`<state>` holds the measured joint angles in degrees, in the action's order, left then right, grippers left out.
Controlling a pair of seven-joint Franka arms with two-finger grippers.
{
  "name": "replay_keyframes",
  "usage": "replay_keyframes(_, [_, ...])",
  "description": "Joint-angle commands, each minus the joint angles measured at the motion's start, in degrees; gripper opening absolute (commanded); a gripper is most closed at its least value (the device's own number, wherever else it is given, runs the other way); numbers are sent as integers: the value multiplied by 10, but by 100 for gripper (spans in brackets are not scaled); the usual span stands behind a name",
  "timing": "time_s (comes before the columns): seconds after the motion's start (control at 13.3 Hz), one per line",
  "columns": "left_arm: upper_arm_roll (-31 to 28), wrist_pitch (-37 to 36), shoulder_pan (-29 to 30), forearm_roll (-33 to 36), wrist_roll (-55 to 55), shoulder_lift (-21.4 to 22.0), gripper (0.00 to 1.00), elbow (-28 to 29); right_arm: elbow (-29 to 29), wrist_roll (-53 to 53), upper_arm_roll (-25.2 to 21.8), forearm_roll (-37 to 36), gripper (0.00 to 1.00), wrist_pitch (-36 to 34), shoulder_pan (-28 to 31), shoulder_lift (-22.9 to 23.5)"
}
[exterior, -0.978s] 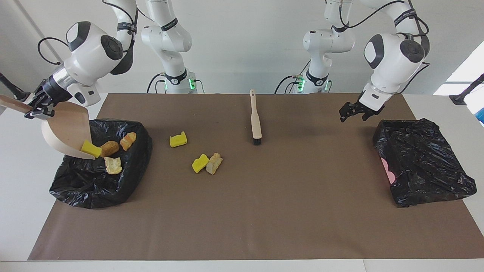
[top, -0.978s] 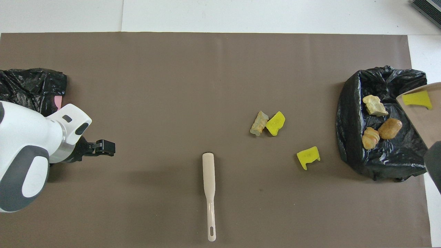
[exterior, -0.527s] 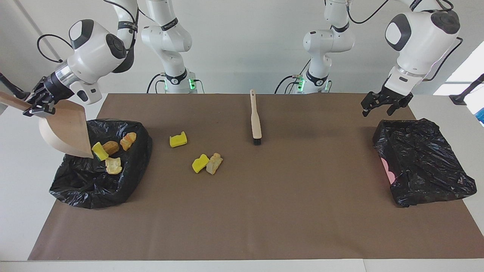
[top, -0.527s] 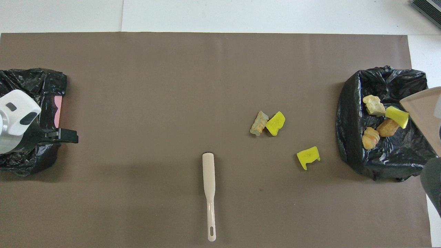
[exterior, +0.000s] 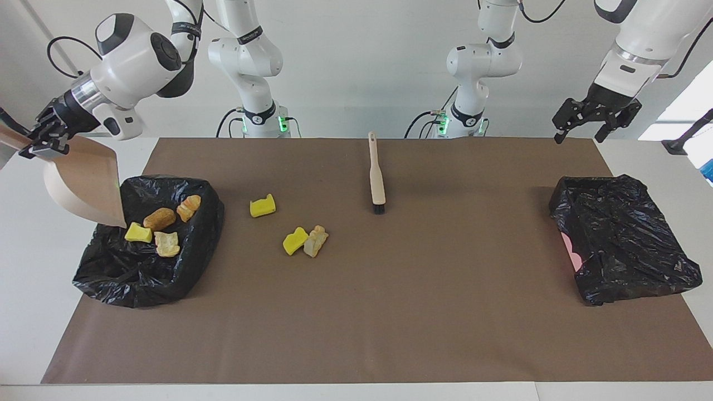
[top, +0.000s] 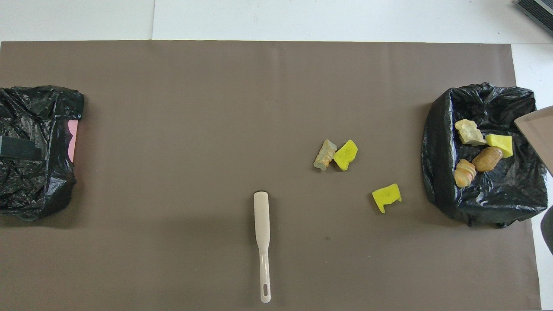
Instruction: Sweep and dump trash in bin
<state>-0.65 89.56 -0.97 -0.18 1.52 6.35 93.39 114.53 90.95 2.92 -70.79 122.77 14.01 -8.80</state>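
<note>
In the facing view, we see the right pincer (exterior: pixel 43 146) clamped on the handle of a tan dustpan (exterior: pixel 83 181), which hangs tilted, its lip down, over the black-lined bin (exterior: pixel 184 262) at the right arm's end of the surface (exterior: pixel 423 312). Four pieces of trash lie in that bin: a yellow sponge piece (exterior: pixel 138 233), a brown bread chunk (exterior: pixel 159 219), a tan chunk (exterior: pixel 189 207) and a pale chunk (exterior: pixel 167 244). Three more lie on the brown mat near the bin: a lone yellow sponge (exterior: pixel 262 206), and, farther from the robots, a second yellow sponge (exterior: pixel 295 241) touching a tan lump (exterior: pixel 316 241). The beige-handled brush (exterior: pixel 377 178) lies on the mat near the robots, bristles pointing away from them. The left pincer (exterior: pixel 595 118) hangs with its jaws apart and empty, above the surface near a second black-bagged bin (exterior: pixel 624 239) at the left arm's end. In the overhead view, we see only a corner of the dustpan (top: pixel 538 134) over the bin (top: pixel 436 172), the four pieces inside it, the three loose pieces of trash (top: pixel 386 195) on the mat, the brush (top: pixel 262 242), and the second bin (top: pixel 39 172).
</note>
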Motion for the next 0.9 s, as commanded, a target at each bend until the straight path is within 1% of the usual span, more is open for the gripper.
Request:
replay_keyframes(0.0, [6, -19, 0, 4, 1, -12, 100, -28, -7, 29, -3, 56, 0, 10, 9, -4])
replay_keyframes(0.15, [7, -19, 0, 2, 2, -5, 100, -15, -7, 27, -6, 123, 0, 9, 11, -2])
replay_keyframes(0.38, [7, -14, 0, 2, 1, -5, 100, -15, -6, 27, -6, 265, 0, 1, 16, 2])
replay_keyframes(0.6, [7, -16, 3, 2, 1, -5, 100, -15, -3, 23, -5, 374, 0, -4, 9, 3])
replay_keyframes(0.68, [6, -14, 3, 2, 1, -5, 100, -15, -2, 19, -5, 417, 0, -18, 4, 3])
replay_keyframes(0.83, [6, -15, 4, 2, 3, -5, 100, -15, -2, -14, -3, 495, 0, -32, -2, 12])
